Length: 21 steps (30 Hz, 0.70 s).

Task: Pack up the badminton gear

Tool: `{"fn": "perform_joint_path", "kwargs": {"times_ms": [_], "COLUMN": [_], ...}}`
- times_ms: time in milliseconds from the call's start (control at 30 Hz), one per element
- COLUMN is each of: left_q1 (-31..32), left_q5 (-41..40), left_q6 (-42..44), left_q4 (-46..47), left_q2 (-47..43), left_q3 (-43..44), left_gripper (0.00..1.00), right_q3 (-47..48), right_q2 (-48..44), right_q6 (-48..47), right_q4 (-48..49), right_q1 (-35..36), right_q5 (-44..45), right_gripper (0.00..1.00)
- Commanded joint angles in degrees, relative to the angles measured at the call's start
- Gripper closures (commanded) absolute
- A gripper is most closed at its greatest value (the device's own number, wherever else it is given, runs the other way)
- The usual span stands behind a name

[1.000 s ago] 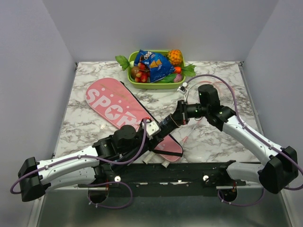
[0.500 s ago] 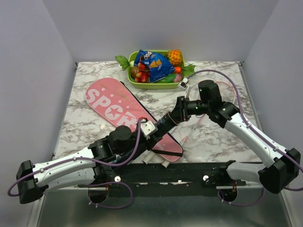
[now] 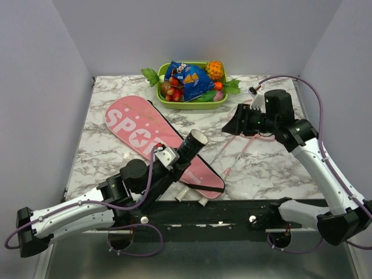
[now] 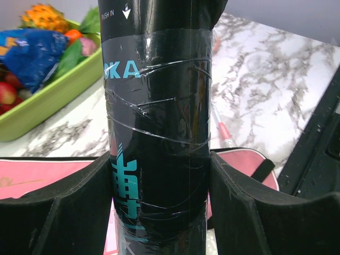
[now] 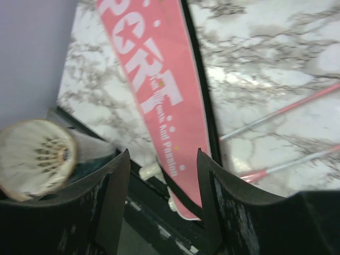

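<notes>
The left jaws clamp the black tube (image 3: 185,151), tilted over the narrow end of the pink bag (image 3: 136,129). The right jaws gape empty, right of the bag.

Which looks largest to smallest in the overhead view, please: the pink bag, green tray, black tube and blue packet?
1. pink bag
2. green tray
3. black tube and blue packet: about alike; the tube tilts toward the camera, partly hidden, so unranked.
</notes>
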State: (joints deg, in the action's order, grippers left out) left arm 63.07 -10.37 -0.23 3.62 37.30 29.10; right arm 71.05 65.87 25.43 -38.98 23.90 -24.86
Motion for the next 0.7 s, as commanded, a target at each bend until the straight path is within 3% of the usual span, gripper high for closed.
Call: {"fn": "perform_joint_path", "kwargs": {"times_ms": [0, 300, 533, 667], "left_q1": [-0.14, -0.14, -0.14, -0.14], "left_q5": [-8.60, -19.07, -15.74, -9.95], "left_q6": [3.30, 5.77, 3.31, 2.96], "left_q4": [-1.85, -12.40, -13.11, -13.99], "left_q2": [-4.42, -6.36, -7.15, -5.57], "left_q3": [0.08, 3.50, 2.10, 1.83], "left_gripper": [1.00, 1.00, 1.00, 1.00], "right_q3": [2.69, -5.38, -13.38, -16.99], "right_q2": [0.58, 3.92, 7.61, 8.23], "right_q6": [-1.00, 6.20, 9.55, 11.13], "right_q4": [-8.21, -8.39, -8.74, -7.25], "right_q1": [-1.57, -10.80, -20.46, -25.64], "right_q5": [14.91, 28.28, 35.67, 36.99], "right_gripper": [0.36, 0.32, 0.32, 0.32]}}
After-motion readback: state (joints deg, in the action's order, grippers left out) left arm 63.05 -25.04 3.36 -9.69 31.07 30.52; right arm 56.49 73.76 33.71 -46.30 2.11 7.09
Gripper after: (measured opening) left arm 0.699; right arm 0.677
